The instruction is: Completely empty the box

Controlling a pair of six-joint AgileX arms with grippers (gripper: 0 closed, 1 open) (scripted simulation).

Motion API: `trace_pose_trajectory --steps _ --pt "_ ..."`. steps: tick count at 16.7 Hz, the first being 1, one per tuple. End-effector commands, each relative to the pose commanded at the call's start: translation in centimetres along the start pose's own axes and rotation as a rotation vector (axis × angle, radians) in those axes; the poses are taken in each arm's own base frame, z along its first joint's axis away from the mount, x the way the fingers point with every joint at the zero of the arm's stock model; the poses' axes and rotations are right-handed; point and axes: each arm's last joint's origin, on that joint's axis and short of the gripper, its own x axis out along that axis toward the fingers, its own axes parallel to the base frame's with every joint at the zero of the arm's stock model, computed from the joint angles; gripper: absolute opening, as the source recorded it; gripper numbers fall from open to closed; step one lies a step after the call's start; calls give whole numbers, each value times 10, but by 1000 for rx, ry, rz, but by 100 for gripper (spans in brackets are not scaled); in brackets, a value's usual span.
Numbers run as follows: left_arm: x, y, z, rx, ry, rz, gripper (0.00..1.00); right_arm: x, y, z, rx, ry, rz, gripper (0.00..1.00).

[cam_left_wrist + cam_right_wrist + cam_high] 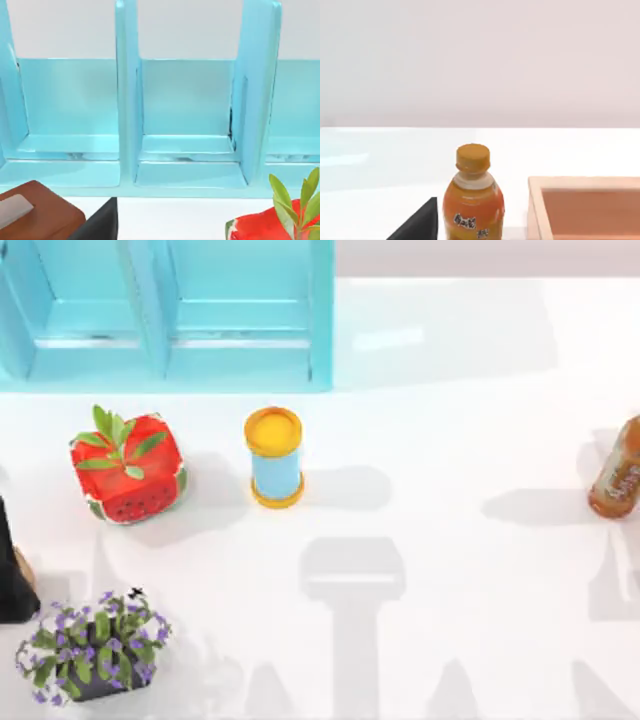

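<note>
The pale wooden open box (580, 200), with a tan-orange inner wall, sits ahead of the right gripper (418, 224) and a little to one side. Just one corner and part of its inside can be seen, so what it holds cannot be told. Of that gripper a dark wedge shows at the edge of the right wrist view, and whether it is apart or together cannot be told. Directly in front of it, just beside the box, an orange plastic drink bottle with an orange cap (473, 197) stands upright on the white table (450, 440), at the table's far right edge.

The left gripper (100, 224) likewise shows as a dark wedge, its state impossible to tell. It faces a turquoise compartmented shelf (185, 125) at the table's back left. Close beside it lies a rounded brown block with a pale label (35, 212), and off to its other side is a red watermelon-patterned cube planter with green leaves (128, 468). Farther along stands a blue cylindrical can with a yellow lid (275, 457). A dark pot of purple flowers (92, 647) stands near the front left.
</note>
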Motion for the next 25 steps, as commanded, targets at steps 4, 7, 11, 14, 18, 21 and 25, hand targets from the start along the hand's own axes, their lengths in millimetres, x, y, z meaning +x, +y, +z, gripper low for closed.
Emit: trace_pose_trajectory --steps 4,7,11,14,18,21,25 --pt "0 0 0 0 0 0 100 0 -1 5 -14 32 -13 100" --pt "0 0 0 0 0 0 100 2 -6 26 -59 153 -53 100" --pt "0 0 0 0 0 0 100 22 -19 62 -124 460 -112 100" --pt "0 0 0 0 0 0 100 52 -37 79 -140 777 -130 100" --pt "0 0 0 0 0 0 100 93 -71 89 -111 1150 -109 100" --pt "0 0 0 0 0 0 100 121 -99 88 -68 1360 -69 100" --pt "0 0 0 0 0 0 100 145 -130 84 -13 1526 -18 100"
